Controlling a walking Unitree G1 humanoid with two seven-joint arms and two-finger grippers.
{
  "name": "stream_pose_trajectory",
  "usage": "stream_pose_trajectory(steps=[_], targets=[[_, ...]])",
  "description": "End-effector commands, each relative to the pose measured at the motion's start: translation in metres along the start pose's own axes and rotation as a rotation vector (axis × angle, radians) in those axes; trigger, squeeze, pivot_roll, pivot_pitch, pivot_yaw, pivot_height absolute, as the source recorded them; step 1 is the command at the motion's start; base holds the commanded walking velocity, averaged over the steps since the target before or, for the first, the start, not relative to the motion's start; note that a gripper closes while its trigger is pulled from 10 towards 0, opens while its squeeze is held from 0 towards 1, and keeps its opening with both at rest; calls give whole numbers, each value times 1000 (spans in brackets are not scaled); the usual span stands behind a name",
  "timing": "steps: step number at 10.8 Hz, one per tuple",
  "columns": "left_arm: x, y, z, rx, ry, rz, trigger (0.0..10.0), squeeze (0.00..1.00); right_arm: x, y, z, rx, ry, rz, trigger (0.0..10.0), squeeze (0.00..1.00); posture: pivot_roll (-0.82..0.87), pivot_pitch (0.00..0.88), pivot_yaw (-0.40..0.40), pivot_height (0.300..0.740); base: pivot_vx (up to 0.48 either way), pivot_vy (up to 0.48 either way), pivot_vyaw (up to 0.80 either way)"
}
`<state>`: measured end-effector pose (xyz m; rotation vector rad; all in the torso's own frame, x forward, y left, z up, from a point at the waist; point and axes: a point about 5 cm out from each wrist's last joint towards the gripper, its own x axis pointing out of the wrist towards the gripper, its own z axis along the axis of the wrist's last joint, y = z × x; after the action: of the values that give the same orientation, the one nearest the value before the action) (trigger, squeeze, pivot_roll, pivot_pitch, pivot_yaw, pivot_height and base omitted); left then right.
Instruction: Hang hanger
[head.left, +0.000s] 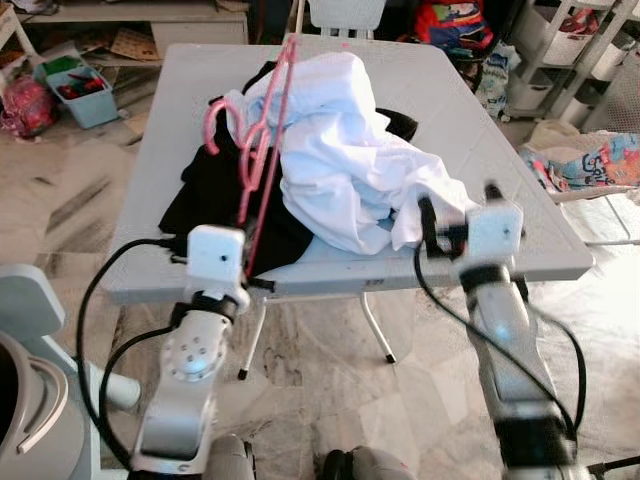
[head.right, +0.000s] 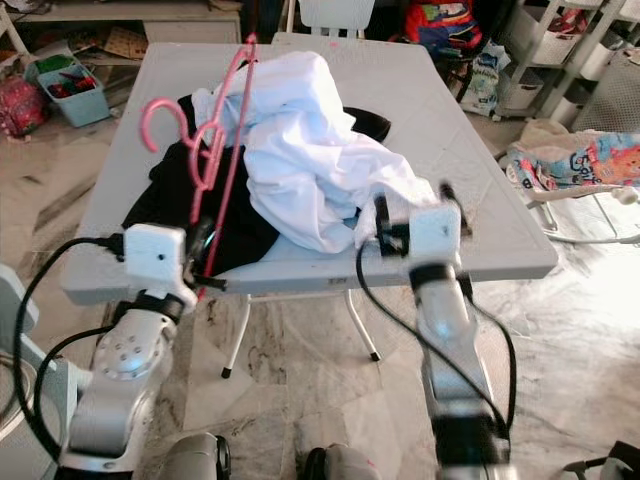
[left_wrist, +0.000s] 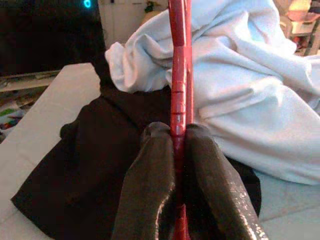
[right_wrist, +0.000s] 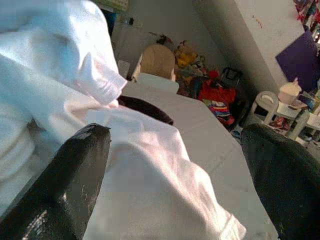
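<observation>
- The left gripper (head.left: 247, 272) is clamped tight on the pink hanger (head.left: 262, 150), both black fingers (left_wrist: 150, 190) squeezing the lower end of its frame at the table's near edge.
- That hanger stands steeply up from the grip, leaning over the heap, its hook (head.left: 222, 115) curling above the black garment (head.left: 215, 200).
- The right gripper (head.left: 455, 225) sits at the near right side of the white garment (head.left: 345, 160), fingers spread wide with nothing between them, a fold of white cloth lying just ahead in the wrist view.
- My read: the step in hand is getting the white garment onto the hanger, and no cloth is on it yet.
- To do it well, the left arm should hold the hanger steady and upright, and the right should pinch one layer near the neck opening rather than a thick bunch.
- Risk as I see it: the black garment lies right under the hanger and could drag along.
- Left forearm rises from below with wrist level at the grey table (head.left: 150, 270) edge; right forearm angles up and inward, slightly blurred.
</observation>
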<state>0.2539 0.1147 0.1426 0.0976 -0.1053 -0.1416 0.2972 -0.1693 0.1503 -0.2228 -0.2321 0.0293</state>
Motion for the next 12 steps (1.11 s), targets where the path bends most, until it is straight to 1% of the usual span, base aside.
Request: stream_pose_trajectory(steps=[1,2,3,5,12], targets=[[0,0,1,5,-7,9,10000,0,1,-1,1,-10,12,10,10000,1000,41,72,-67,740,0,0,0],[-1,2,1,9,-6,12,10000,0,1,1,0,-1,19,36,10000,541,44,74,-70,740,-270,0,0],[-1,2,0,15,-4,9,10000,0,-1,3,-3,-6,29,48,10000,16,43,72,-68,740,-266,0,0],[0,2,0,20,-3,4,10000,0,-3,4,-7,-4,49,54,10000,0,43,69,-64,740,-274,0,0],[1,0,-1,23,-1,-4,10000,0,2,7,-9,-8,65,73,10000,0,47,65,-65,740,-302,0,0]])
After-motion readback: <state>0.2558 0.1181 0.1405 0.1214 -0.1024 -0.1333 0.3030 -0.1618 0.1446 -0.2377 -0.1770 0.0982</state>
